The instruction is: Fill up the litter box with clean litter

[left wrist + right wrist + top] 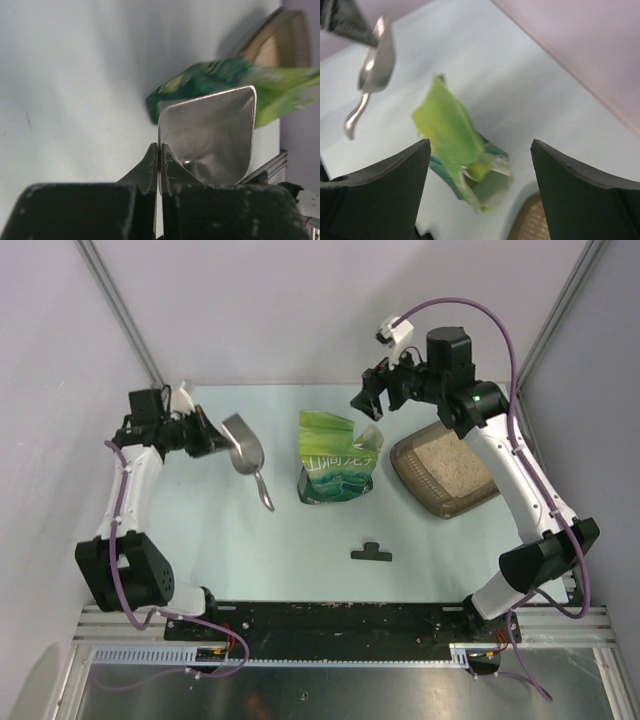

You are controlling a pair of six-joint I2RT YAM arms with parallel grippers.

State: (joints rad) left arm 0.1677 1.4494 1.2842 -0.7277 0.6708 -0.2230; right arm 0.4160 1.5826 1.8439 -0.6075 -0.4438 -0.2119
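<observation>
The litter box (428,495) is a brown tray at the right of the table, also at the top right of the left wrist view (287,30) and the bottom of the right wrist view (527,227). Pale beige clean litter (450,465) lies inside it. A green pouch bag (338,462) stands mid-table, its top open. My left gripper (213,438) is shut on the side wall of a silver metal scoop (243,443), with the fingertips (152,156) pinching its edge and the bowl (210,132) just past them. My right gripper (367,405) hangs open above the bag (451,131), nothing between its fingers (415,165).
A small black clip (371,553) lies on the table nearer the arm bases. Grey walls close off the back and both sides. The scoop (376,59) and the left fingers holding it show at the top left of the right wrist view.
</observation>
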